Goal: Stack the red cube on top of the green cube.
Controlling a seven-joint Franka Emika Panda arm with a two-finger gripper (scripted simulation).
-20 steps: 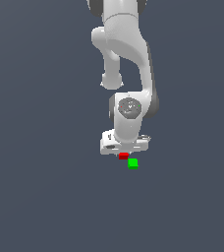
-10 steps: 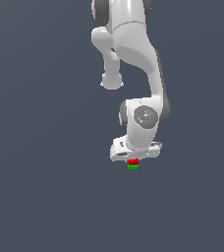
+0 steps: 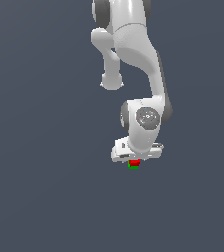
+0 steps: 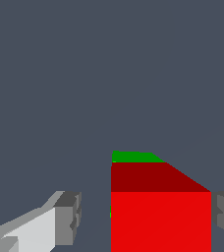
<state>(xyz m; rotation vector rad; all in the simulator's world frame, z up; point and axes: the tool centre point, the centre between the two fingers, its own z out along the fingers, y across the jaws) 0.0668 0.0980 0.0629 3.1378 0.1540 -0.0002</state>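
The red cube [image 4: 160,216] sits squarely on the green cube [image 4: 131,157], directly under the gripper [image 4: 146,216] and between its fingers [image 4: 67,216]. One finger stands clear of the red cube's side, so the jaws look parted, not clamped.

1. Ground surface [image 3: 40,197] — a flat, uniform dark slate-blue plane that fills the whole exterior view, without seam, edge or texture.
2. The same surface [image 4: 109,74] in the wrist view — plain dark blue-grey, evenly lit, with only a faint lighter diagonal band across one part.
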